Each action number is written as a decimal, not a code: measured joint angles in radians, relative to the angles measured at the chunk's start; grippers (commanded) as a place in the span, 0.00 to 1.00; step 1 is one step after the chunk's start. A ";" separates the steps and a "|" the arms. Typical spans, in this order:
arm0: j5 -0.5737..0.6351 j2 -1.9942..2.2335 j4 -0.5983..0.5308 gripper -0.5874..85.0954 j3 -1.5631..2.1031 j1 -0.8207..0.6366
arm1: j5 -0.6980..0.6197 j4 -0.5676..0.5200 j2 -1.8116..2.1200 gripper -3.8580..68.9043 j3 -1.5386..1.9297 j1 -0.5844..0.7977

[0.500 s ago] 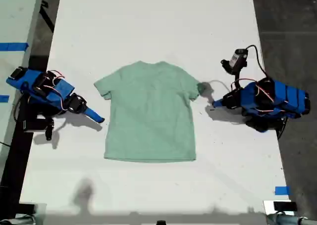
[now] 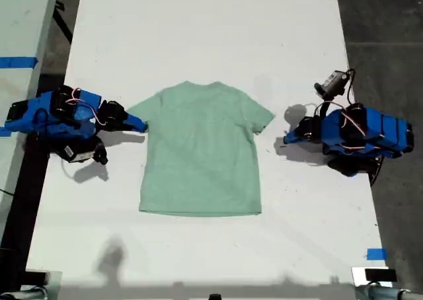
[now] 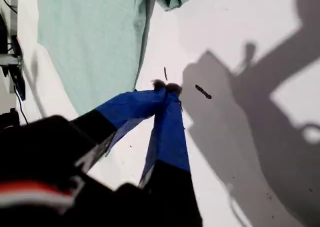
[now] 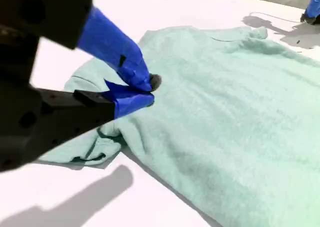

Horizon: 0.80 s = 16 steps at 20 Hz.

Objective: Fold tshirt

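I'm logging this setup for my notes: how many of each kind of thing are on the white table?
T-shirts: 1, the tshirt, pale mint green
Robot grippers: 2, my first gripper and my second gripper, both blue
Tables: 1, the white table
Total: 4

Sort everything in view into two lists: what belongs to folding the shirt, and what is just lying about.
Belongs to the job:
- tshirt
- my second gripper, at one sleeve
- my first gripper, over bare table near the other sleeve

Just lying about:
- blue tape strip near the table's edge
- blue tape on the neighbouring surface
- dark specks on the table
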 measured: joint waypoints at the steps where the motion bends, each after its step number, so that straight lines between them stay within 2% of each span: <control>1: -0.006 0.000 0.000 0.01 0.000 0.000 | 0.000 0.012 0.000 0.03 0.000 0.000; 5: -0.020 0.000 0.000 0.01 -0.028 -0.005 | -0.029 0.084 -0.005 0.04 -0.132 -0.002; 10: -0.021 -0.267 0.026 0.01 -0.259 -0.018 | -0.143 0.133 -0.348 0.04 -0.426 0.052; 12: -0.011 -0.471 0.103 0.01 -0.428 -0.025 | -0.206 0.152 -0.532 0.04 -0.558 0.084; 16: 0.107 -0.828 0.302 0.01 -0.792 -0.083 | -0.328 0.244 -0.865 0.04 -0.836 0.152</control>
